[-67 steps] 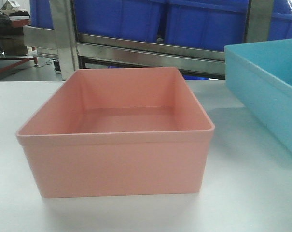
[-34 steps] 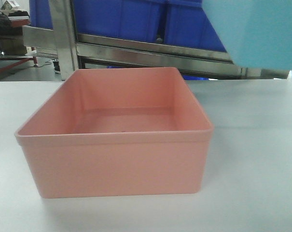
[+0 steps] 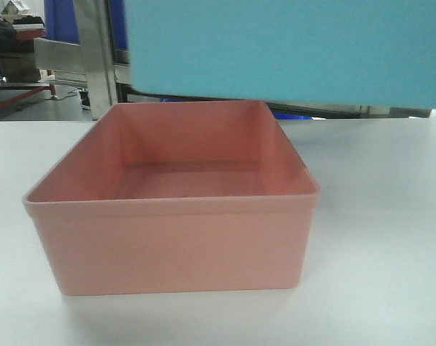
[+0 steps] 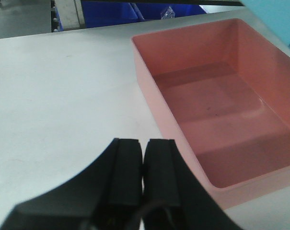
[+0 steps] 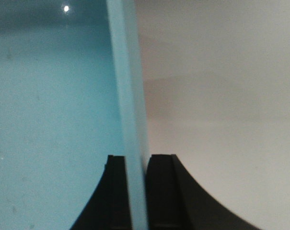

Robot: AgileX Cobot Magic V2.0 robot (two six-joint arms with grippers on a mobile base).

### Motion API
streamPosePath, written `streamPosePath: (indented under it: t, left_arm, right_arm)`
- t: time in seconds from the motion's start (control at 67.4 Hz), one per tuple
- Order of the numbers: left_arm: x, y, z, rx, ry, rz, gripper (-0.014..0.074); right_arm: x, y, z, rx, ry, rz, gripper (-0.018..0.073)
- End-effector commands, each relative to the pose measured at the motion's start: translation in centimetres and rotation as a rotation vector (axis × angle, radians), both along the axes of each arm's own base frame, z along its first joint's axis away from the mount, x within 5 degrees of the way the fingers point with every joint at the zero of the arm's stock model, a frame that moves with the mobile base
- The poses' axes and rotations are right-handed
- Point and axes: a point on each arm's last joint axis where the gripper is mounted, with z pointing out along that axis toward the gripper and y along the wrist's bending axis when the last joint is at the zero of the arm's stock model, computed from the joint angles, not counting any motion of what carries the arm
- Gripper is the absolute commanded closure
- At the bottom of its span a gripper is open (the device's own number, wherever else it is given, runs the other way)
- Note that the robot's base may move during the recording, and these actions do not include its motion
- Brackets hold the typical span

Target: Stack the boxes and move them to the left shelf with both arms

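The pink bin (image 3: 174, 245) sits flat on the table (image 3: 376, 216), with bare surface on both sides and in front. The blue bin (image 3: 290, 50) hangs above the pink bin's far rim; whether the edges touch I cannot tell. The right gripper (image 5: 135, 191) pinches the blue bin's wall. The left gripper (image 4: 143, 163), fingers pressed together on nothing, hovers left of the pink bin.

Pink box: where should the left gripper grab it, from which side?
Pinch the pink box by the thin upright wall nearest the left gripper, coming from above, one finger inside, one outside; the open top and lipped rim allow that. The gripper is shut, so open first.
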Motion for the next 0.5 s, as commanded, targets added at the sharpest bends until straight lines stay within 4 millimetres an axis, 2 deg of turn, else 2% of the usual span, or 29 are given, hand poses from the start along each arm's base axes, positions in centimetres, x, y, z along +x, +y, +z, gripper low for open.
streamPosePath:
  t: [0.0,0.089,0.252,0.49]
  left_arm:
    - [0.1,-0.2,1.7,-0.042,-0.105,-0.017,0.0605]
    - [0.1,-0.2,1.7,-0.042,-0.105,-0.017,0.0605]
    - [0.1,-0.2,1.7,-0.042,-0.105,-0.017,0.0605]
    - [0.1,-0.2,1.7,-0.042,-0.105,-0.017,0.0605]
  right_arm:
    - [-0.5,1.8,2.8,0.101,-0.161,-0.038,0.0503]
    - [-0.1,4.1,1.7,0.117,-0.142,-0.023,0.0503]
    - [0.9,6.7,-0.1,0.137,-0.133,0.007,0.0503]
    - [2.4,7.6,-2.3,0.111,-0.109,0.011,0.0503]
